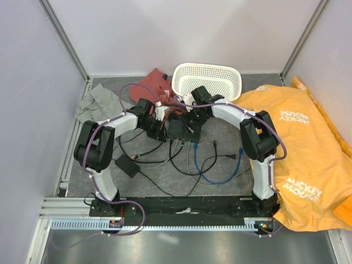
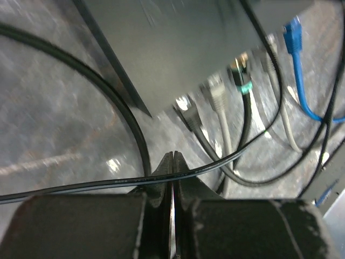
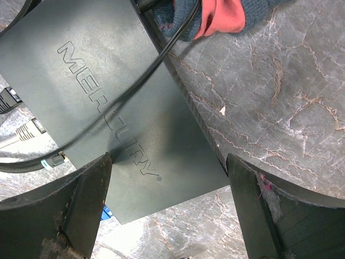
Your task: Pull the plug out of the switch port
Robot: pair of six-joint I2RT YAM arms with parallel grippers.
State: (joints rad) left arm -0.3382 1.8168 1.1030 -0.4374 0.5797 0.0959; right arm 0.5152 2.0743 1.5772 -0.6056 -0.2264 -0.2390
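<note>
— What colour is the switch (image 3: 108,97)?
— Matte black, its lettering pressed in the same black. The tabletop (image 3: 280,91) is grey, marbled with pale veins.
— And the leads?
— One blue cable (image 2: 295,65), pale grey plugs (image 2: 218,91), a dark plug (image 2: 240,75) banded green; the rest are black.
— Around them?
— A white lattice basket (image 1: 206,80), an orange cloth (image 1: 300,143) with white Mickey Mouse lettering, a red cloth (image 1: 151,82) and a grey cloth (image 1: 99,104). The arms (image 1: 118,122) are white and black, with purple wire (image 1: 125,89).
</note>
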